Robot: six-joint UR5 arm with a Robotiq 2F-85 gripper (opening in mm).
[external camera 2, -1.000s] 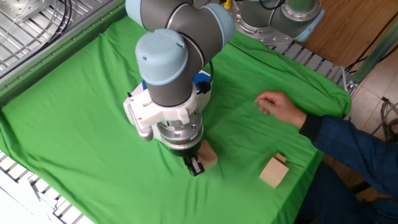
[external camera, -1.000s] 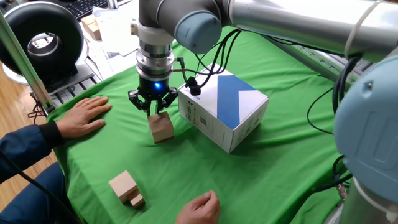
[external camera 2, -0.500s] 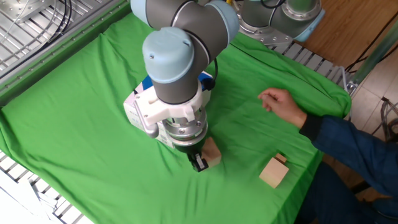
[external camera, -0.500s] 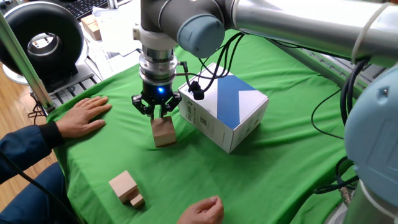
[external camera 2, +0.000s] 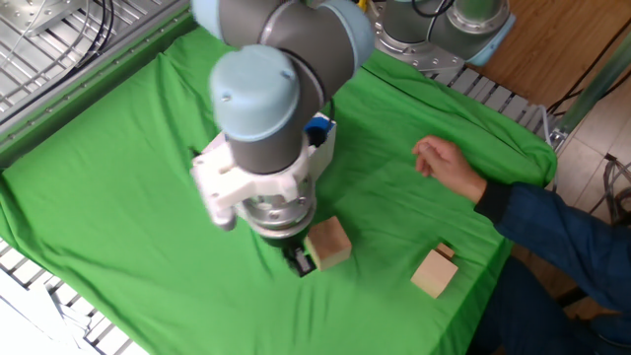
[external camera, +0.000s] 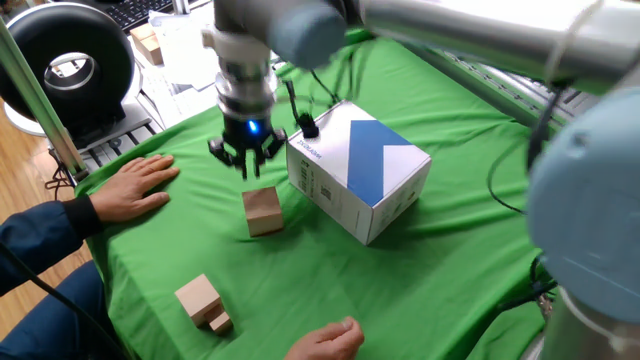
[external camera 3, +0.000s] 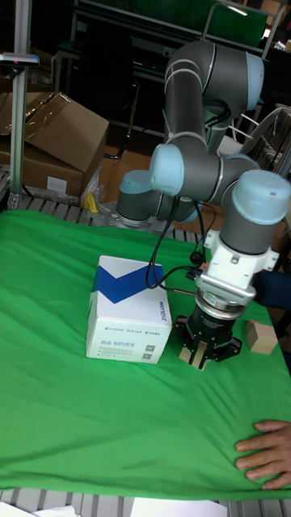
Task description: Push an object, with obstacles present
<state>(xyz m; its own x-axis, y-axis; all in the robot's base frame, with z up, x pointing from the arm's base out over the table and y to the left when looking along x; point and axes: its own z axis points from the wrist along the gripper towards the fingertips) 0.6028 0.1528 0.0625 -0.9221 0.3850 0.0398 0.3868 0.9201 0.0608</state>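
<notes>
Since the small light-tan wooden cube [external camera: 262, 211] looks light, rigid and tippable, we would push low; fingers [external camera: 247, 166] hover empty, nearly closed.

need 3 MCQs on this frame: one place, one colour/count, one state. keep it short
1. Where does the white box stand relative to the small wooden cube in the fixed view facing the person?
A. to its right
B. on top of it
C. to its left

2. What colour is the band on the box?
A. red
B. blue
C. black

3. What is the hand doing to the cube?
A. gripping it
B. hanging clear of it
C. pinning it flat

Answers: 1 A, the box stands right of the cube. 2 B, a broad blue diagonal crosses its top. 3 B, green cloth shows between fingertips and cube.
</notes>
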